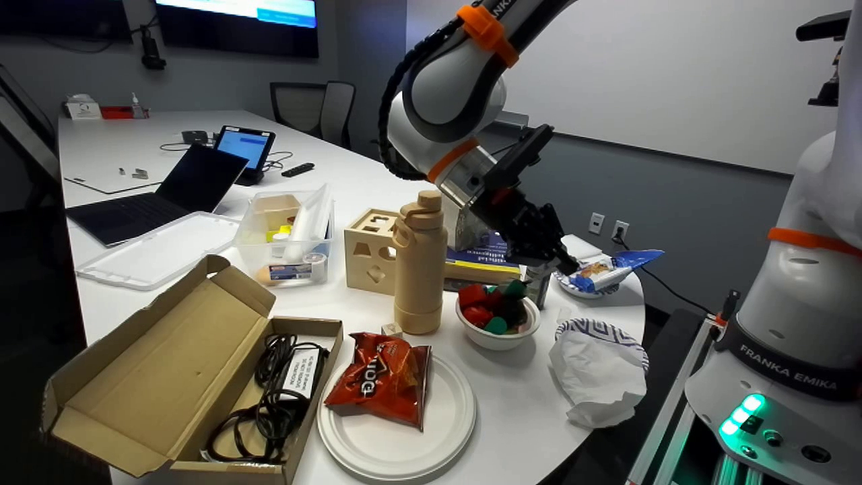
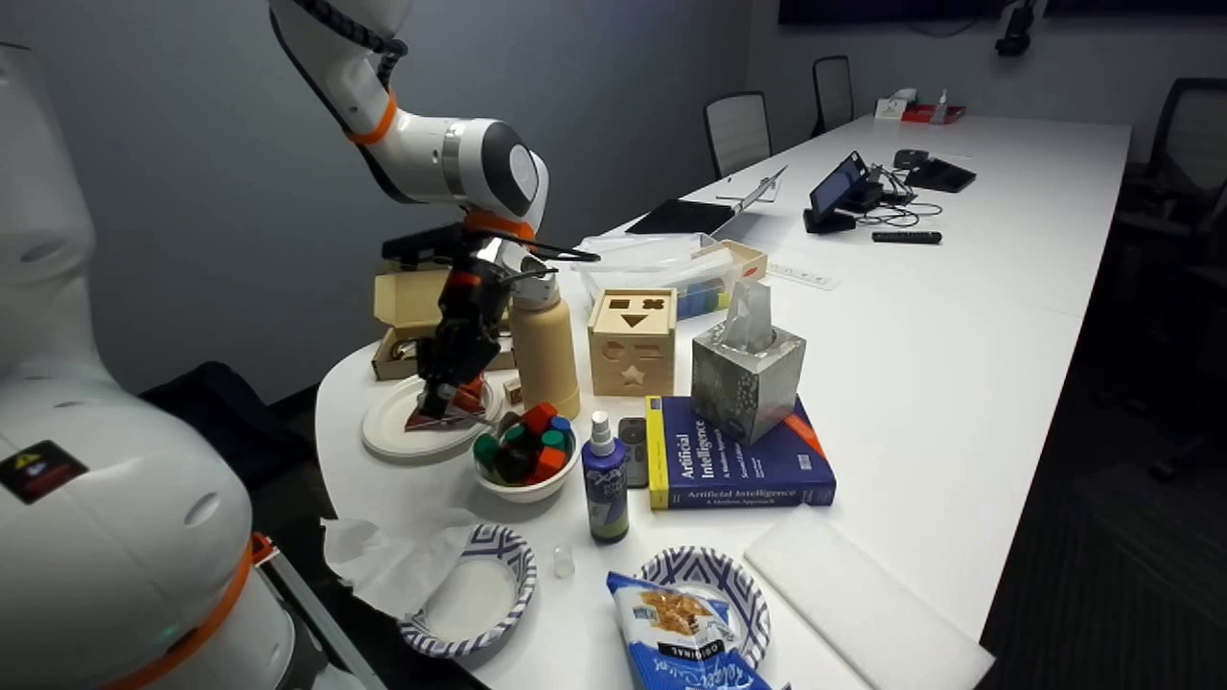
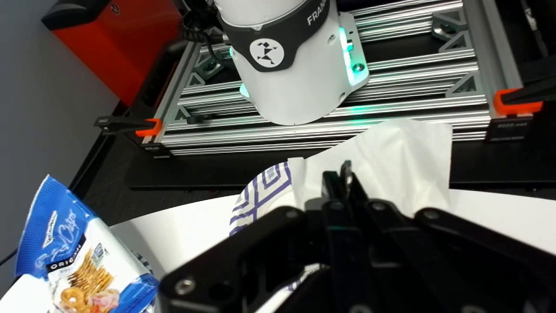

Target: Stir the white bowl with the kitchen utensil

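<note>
The white bowl [image 1: 497,341] stands on the table with red, green and blue pieces inside. It also shows in an exterior view [image 2: 527,493]. My gripper [image 1: 570,263] is above and beside the bowl, tilted, with its fingers closed on the slim grey handle of the kitchen utensil [image 2: 476,419]. The handle slants from the fingertips down over the rim; the dark head seems to be among the pieces and is mostly hidden. In the wrist view a thin shiny end of the utensil [image 3: 346,176] shows between the gripper's fingertips [image 3: 339,184]. The bowl is out of the wrist view.
A tan bottle [image 1: 421,269] and wooden shape box [image 2: 631,345] stand close behind the bowl. A purple spray bottle [image 2: 606,489] stands beside it. A plate [image 1: 438,444] holds a red chip bag [image 1: 384,380]. Patterned plates [image 2: 522,565] and a blue bag [image 2: 671,632] are nearby.
</note>
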{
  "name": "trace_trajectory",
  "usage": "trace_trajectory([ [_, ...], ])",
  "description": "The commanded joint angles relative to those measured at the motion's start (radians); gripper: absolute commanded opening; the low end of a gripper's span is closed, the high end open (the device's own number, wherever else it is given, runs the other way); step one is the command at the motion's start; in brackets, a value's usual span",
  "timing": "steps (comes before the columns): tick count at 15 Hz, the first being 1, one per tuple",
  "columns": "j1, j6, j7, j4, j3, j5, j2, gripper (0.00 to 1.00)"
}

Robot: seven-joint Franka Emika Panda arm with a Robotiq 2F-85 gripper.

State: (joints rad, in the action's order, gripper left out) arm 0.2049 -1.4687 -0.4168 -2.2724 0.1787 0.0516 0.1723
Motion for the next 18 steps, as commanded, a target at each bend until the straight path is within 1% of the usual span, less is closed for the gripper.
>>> trace_trajectory([
  [1,0.020,0.028,-0.083,0.010,-0.010,0.065,0.008,0.01],
  [4,0.024,0.083,-0.098,0.020,-0.007,0.082,0.024,0.01],
  [8,0.022,0.120,-0.020,0.025,-0.001,0.054,0.054,0.01],
  [11,0.020,0.065,0.050,0.018,0.005,0.040,0.065,0.01],
  [13,0.019,0.037,0.068,0.017,0.006,0.035,0.065,0.01],
  [18,0.020,-0.033,0.004,0.004,-0.003,0.047,0.017,0.01],
])
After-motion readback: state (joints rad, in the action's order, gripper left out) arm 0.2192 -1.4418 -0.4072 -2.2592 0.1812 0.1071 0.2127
